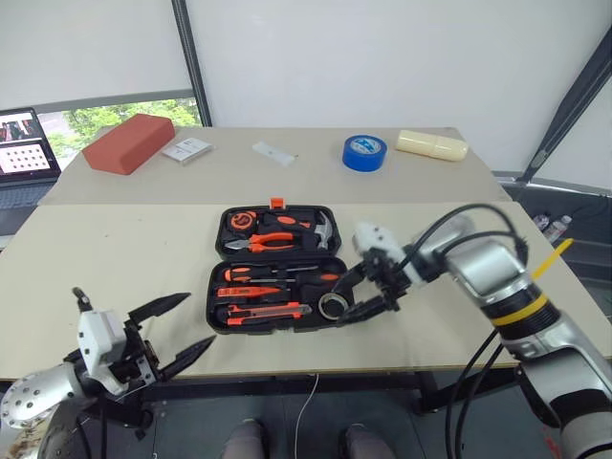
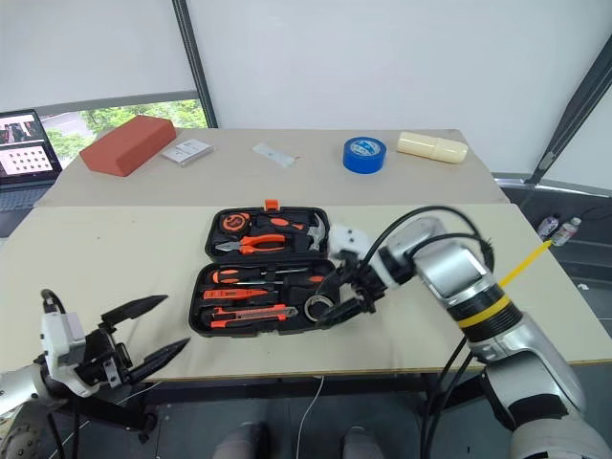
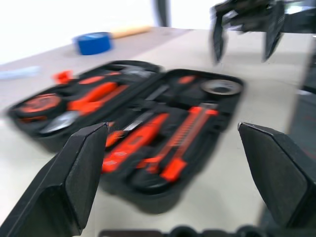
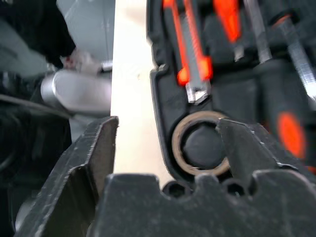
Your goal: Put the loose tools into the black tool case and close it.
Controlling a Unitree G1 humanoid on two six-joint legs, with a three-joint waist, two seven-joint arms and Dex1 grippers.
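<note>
The black tool case lies open and flat in the middle of the surface, its hinge running left to right, so the far half with the orange latch must swing toward the near edge to shut. The near half holds the screwdrivers, the utility knife and, in its right corner, the small dark tape roll, which sits in its moulded slot; the far half holds the pliers and hammer. No loose tool shows on the surface around the case, so the packing looks done and the closing looks like the step in hand. The right claw hangs just above that right corner, fingers spread and empty, with the tape roll directly beneath them in the right wrist view. The left claw is also wide open and empty, low at the near left, off the case's near-left corner and apart from it. The relation that matters is that the far half lies beyond the right claw, further from the near edge, along the case's right end; the right arm is plainly nearer to it than the left. I judge it would need to reach past the hinge, get under the far rim and fold it toward the near edge.
</note>
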